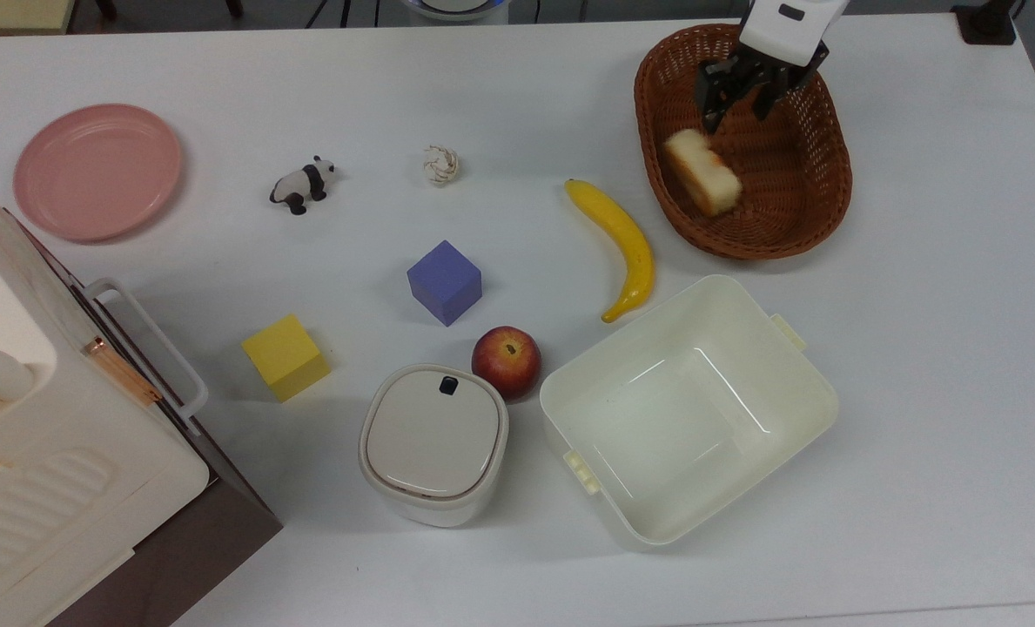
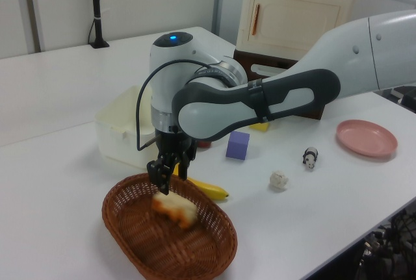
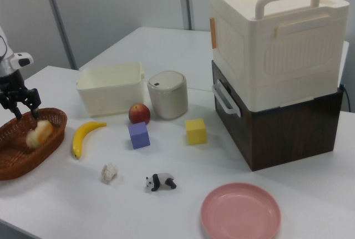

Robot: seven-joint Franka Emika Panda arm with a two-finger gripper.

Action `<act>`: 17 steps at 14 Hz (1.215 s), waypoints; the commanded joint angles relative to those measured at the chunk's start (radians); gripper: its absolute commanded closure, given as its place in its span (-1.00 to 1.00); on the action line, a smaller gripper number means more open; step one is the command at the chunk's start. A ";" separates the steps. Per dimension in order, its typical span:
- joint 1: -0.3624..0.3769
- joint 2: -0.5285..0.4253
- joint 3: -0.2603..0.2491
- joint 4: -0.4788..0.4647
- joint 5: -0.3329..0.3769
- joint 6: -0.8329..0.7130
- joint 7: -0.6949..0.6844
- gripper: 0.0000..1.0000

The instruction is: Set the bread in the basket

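The pincer (image 1: 737,104) hangs over the basket (image 1: 822,187) with its fingers spread wide and nothing between them; the bread (image 1: 702,171) is apart from it, inside the basket toward the top view's left wall, pale side up and lying aslant. In the left view the bread (image 2: 174,208) shows blurred just under the open fingers, above the basket's (image 2: 130,241) woven floor, so I cannot tell whether it has come to rest; in the right view the bread (image 3: 39,133) sits low within the basket (image 3: 22,158) and the pincer (image 3: 20,107) stands above it.

Just beside the basket, on the top view's left, a banana (image 1: 620,244) lies on the white table (image 1: 935,348); below it a cream tub (image 1: 817,383) stands open, near the basket but not touching. An apple (image 1: 506,361) sits between the tub and a lidded white pot (image 1: 434,442), close to both. Further to the top view's left are a purple cube (image 1: 444,282), a yellow cube (image 1: 285,357), a toy panda (image 1: 302,185), a small crumpled white ball (image 1: 440,165) and a pink plate (image 1: 97,171), all well apart from the basket; a big cream case on a dark brown box (image 3: 277,133) fills the top view's lower left corner.
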 commanded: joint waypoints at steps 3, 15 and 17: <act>0.022 0.003 -0.013 0.075 -0.036 -0.110 0.114 -1.00; -0.405 -0.240 -0.028 0.180 0.032 -0.443 -0.053 -1.00; -0.444 -0.253 -0.074 0.204 0.075 -0.500 -0.166 -1.00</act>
